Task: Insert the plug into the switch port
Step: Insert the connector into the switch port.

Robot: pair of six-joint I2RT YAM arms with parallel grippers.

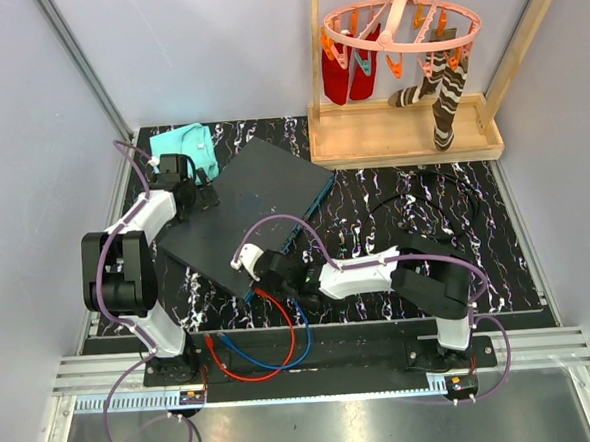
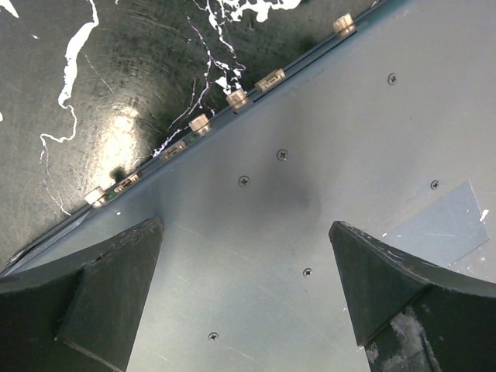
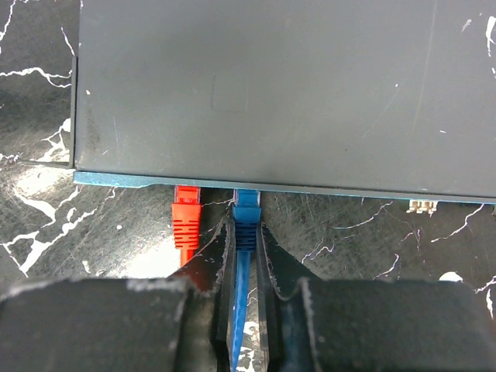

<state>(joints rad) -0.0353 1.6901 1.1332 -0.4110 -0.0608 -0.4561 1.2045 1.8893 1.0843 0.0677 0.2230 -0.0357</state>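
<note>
**Switch on desk, blue plug gripped at its teal edge**

1. Desk (image 1: pixel 508 268): black with white veining. All the items below are carried on it.
2. Switch (image 1: pixel 244 209): a flat dark grey box laid at a slant, left of centre. Its teal edge (image 3: pixel 139 179) is turned toward the right arm.
3. Rack (image 1: pixel 405 139): a wooden frame set at the far right. It is topped by a pink peg hoop (image 1: pixel 403 24), from which red socks (image 1: pixel 341 73) and a striped sock (image 1: pixel 448 96) are hung.
4. Left arm (image 1: pixel 127 261): the left jaws are spread to their widest and nothing is held. Both fingers (image 2: pixel 108 287) are poised over the switch's grey top (image 2: pixel 349 132) near its far left edge. Whether they touch it cannot be told.
5. Right arm (image 1: pixel 378 271): the right jaws are narrowed onto the blue plug. The fingers (image 3: pixel 217 256) are pressed against both sides of its boot.
6. Cloth (image 1: pixel 188 145): teal and folded, placed at the far left just beyond the switch's corner.
7. Cables: a red cable (image 1: pixel 244 369) and a blue cable (image 1: pixel 273 358) are looped at the near edge between the arm bases.
8. Blue plug (image 3: pixel 246 209): its nose is met by the teal edge. How deep it is seated cannot be told.
9. Red plug (image 3: pixel 187 213): found just beside the blue plug, likewise against the teal edge.
</note>
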